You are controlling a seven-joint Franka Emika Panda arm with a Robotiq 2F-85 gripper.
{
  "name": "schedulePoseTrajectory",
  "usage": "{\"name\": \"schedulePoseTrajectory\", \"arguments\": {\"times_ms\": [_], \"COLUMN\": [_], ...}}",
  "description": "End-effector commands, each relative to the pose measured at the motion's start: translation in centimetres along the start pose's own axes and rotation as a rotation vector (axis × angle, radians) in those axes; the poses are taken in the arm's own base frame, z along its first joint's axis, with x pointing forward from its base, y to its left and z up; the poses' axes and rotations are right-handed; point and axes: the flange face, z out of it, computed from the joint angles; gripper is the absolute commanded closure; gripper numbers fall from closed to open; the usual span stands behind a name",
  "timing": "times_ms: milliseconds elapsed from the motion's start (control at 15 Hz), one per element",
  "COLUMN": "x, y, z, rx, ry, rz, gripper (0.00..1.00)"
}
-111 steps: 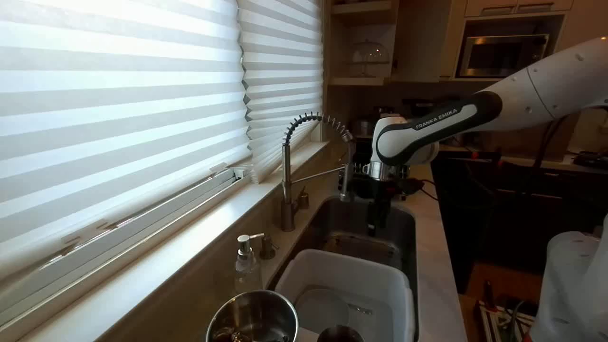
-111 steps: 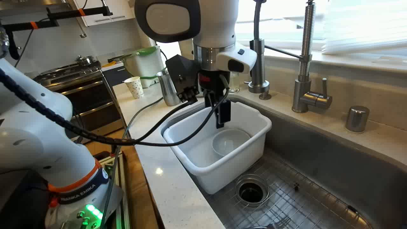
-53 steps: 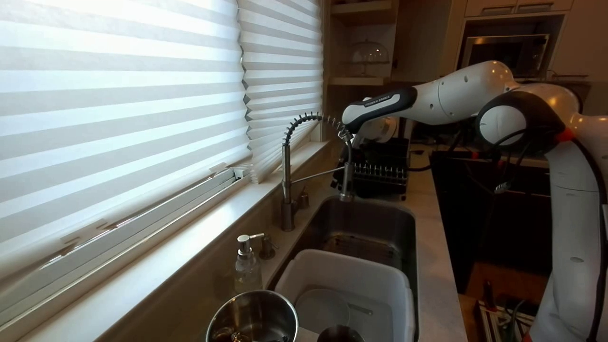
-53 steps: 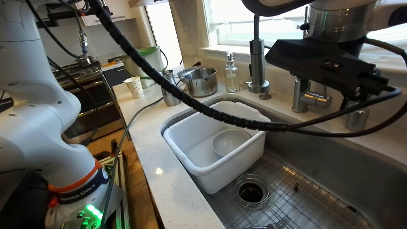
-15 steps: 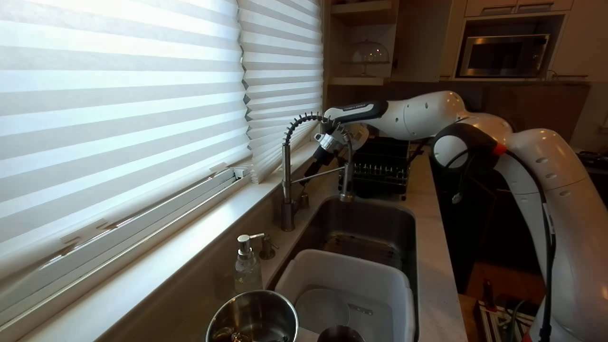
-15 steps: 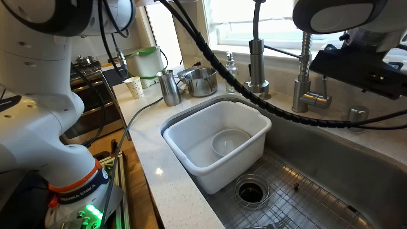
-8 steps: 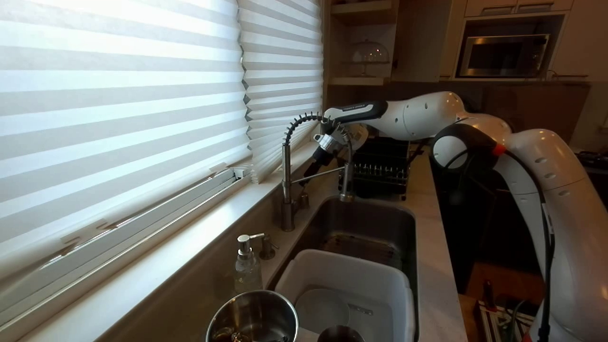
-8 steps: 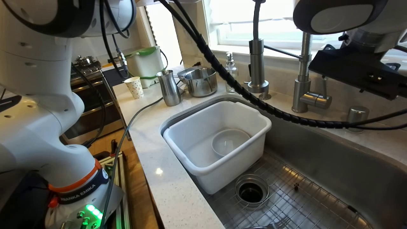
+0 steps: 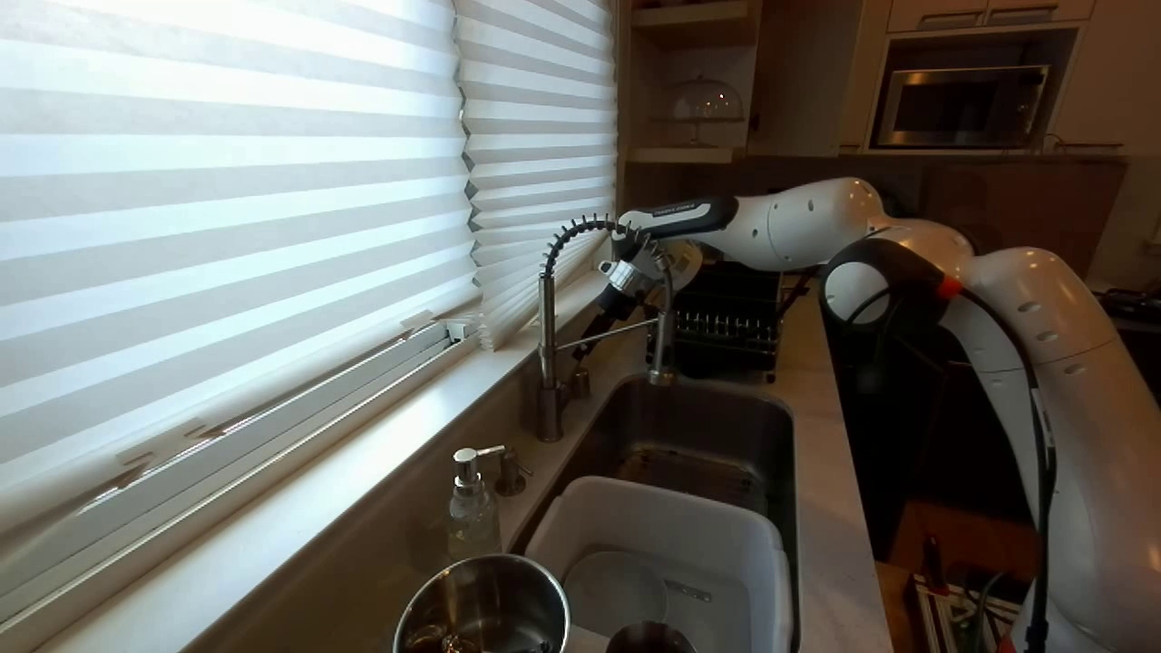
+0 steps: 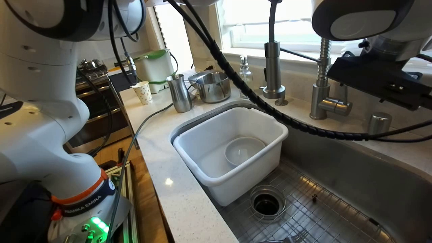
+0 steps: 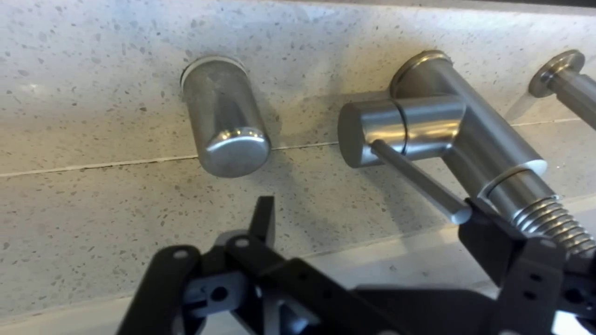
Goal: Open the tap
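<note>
The tap is silvery metal with a sprung gooseneck; it shows in both exterior views (image 9: 548,345) (image 10: 318,101) and in the wrist view (image 11: 489,135). Its spray head (image 10: 273,71) hangs over the sink's edge. Its thin lever (image 11: 419,179) sticks out from the side of the body. My gripper (image 11: 368,211) is open and empty. In the wrist view the lever's end lies between the fingers, right by the right finger; I cannot tell whether they touch. In an exterior view the gripper (image 9: 591,340) is partly behind the tap's support rod. In the other exterior picture its fingers are mostly hidden.
A metal cylinder cap (image 11: 226,116) stands beside the tap. The sink holds a white tub (image 10: 233,182) with a bowl (image 10: 244,150). A soap bottle (image 10: 245,79) and steel pot (image 10: 212,86) stand behind. My cable (image 10: 287,118) hangs across the sink. A dish rack (image 9: 726,331) stands beyond.
Over the past several seconds my arm has moved from above the sink to the tap's lever side. In the last second it has shifted only slightly. The tap looks the same.
</note>
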Motion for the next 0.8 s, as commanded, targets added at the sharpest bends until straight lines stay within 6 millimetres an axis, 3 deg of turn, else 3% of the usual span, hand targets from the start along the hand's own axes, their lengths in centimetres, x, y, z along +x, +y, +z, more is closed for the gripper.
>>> {"name": "schedulePoseTrajectory", "arguments": {"times_ms": [0, 467, 733], "x": [-0.3, -0.5, -0.8], "y": [0.9, 1.2, 0.9], "z": [0.6, -0.1, -1.9], "rx": [-0.058, -0.074, -0.087], "ry": [-0.004, -0.023, -0.077], "rz": [-0.031, -0.015, 0.002], "gripper": [0.00, 0.00, 0.00]}}
